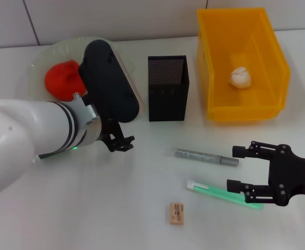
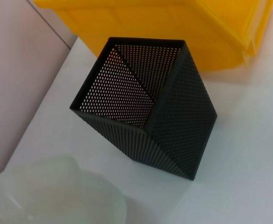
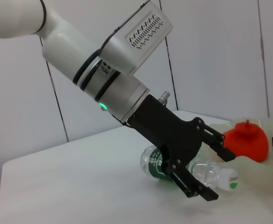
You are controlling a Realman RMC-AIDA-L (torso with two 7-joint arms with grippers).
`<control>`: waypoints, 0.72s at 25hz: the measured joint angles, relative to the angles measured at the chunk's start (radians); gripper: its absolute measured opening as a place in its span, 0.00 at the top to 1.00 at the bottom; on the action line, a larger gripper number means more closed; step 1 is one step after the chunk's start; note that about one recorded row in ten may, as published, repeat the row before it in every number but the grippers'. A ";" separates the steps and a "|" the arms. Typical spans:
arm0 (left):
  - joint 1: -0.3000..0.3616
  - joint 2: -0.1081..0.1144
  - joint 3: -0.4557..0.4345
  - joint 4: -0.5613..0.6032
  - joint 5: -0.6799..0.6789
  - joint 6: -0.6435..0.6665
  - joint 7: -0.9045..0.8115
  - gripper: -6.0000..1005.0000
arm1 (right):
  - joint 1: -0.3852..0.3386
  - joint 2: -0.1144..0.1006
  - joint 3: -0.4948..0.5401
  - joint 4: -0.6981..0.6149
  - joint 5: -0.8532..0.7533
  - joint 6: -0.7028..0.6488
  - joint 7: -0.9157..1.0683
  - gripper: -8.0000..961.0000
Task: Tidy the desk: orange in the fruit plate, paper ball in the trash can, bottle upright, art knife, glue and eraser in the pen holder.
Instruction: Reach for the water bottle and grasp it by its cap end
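Bright, even light falls from overhead across the white desk [image 1: 142,208], so shadows are soft and short. The yellow bin [image 1: 241,62] glows saturated. Up close, the translucent plate [image 2: 52,196] blurs, while the mesh pen holder [image 2: 141,116] stays crisp.

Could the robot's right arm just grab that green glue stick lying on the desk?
Probably yes: the right gripper is open, well above the glue stick, and nothing lies between them.
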 joint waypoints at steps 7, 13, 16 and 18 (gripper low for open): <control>-0.004 0.000 0.026 -0.001 0.031 -0.008 -0.001 0.18 | 0.001 0.003 0.000 0.000 0.000 0.000 0.000 0.18; -0.014 0.000 0.026 -0.032 0.032 -0.021 0.005 0.18 | 0.003 0.003 -0.002 0.000 0.000 0.002 0.000 0.18; -0.024 0.000 0.025 -0.048 0.032 -0.023 0.003 0.18 | 0.002 0.003 -0.002 0.000 0.000 0.002 0.000 0.18; -0.025 0.000 0.023 -0.052 0.033 -0.027 0.000 0.18 | 0.000 0.003 -0.001 0.000 0.000 0.003 0.000 0.18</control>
